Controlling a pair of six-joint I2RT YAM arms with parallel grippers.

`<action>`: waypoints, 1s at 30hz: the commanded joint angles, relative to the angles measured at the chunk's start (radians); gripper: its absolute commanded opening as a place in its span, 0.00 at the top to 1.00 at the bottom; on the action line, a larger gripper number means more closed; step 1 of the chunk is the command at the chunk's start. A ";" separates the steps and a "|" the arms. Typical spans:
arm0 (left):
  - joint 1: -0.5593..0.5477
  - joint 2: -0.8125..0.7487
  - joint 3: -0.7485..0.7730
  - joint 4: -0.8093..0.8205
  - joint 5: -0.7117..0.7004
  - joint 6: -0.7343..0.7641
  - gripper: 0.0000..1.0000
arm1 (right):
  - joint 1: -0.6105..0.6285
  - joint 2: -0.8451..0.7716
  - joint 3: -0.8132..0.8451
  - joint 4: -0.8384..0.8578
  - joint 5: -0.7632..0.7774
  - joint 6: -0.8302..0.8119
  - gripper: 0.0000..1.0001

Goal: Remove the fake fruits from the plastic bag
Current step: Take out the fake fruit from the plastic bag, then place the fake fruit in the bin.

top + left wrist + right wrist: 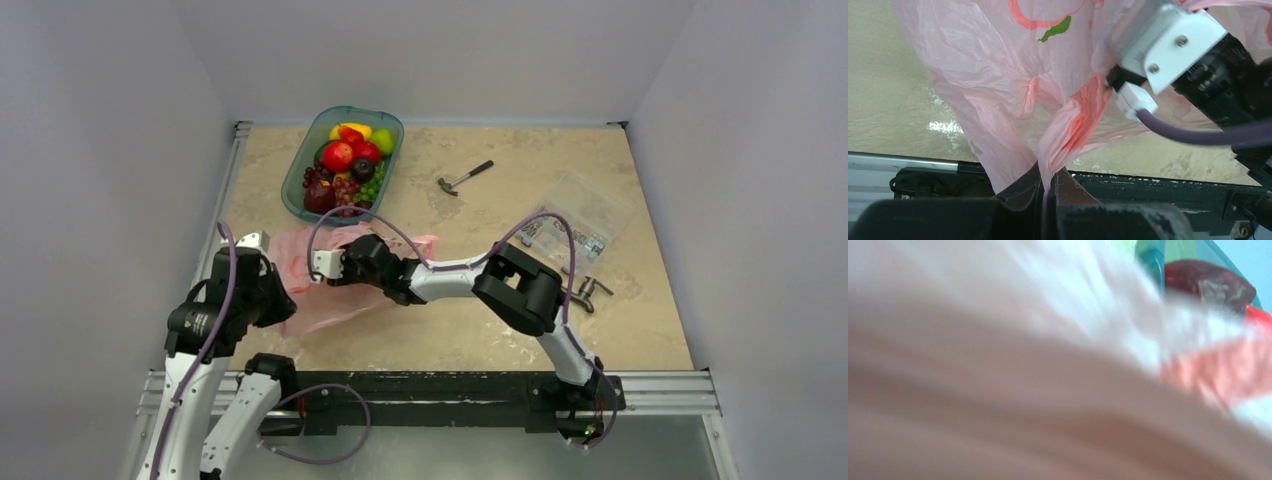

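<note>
Your left gripper (1048,184) is clenched tight: its two dark fingers press together on a gathered fold of the thin, crinkly, translucent pink plastic bag (998,90), and the film fans up and out from that pinch in sharp creases. A knotted twist of film sits just above the pinch. Darker coral print and one green leaf mark show on the bag's wall.

Your right gripper (322,264) reaches across from the right and its front end is buried in the bag. Its own camera shows mostly blurred pink film pressed close, so you cannot tell how wide its jaws stand or whether they hold anything. From the left wrist you see its white boxy housing, black arm parts and a smooth purple cable against the bag.

The bag lies on the beige, stone-patterned table (450,335) at the near left, between the two grippers. Its far edge is just beside the near end of the rounded teal translucent plastic tray (297,180). The glossy fake fruits (345,165) are heaped in that tray: red and green rounds, a yellow piece, and dark purple and green grape clusters.

Well apart to the right lie a small hammer (465,178) and a clear plastic case of small parts (585,215).
</note>
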 commanded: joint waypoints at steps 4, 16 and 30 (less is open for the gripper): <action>-0.004 0.019 0.006 0.068 0.033 -0.010 1.00 | 0.018 -0.239 -0.122 -0.120 -0.324 0.140 0.94; -0.004 0.032 -0.013 0.094 0.032 -0.022 1.00 | 0.018 -0.498 -0.284 -0.092 -0.754 0.371 0.98; -0.006 0.022 -0.027 0.107 0.056 -0.015 1.00 | -0.088 -0.652 -0.135 -0.044 -0.530 0.491 1.00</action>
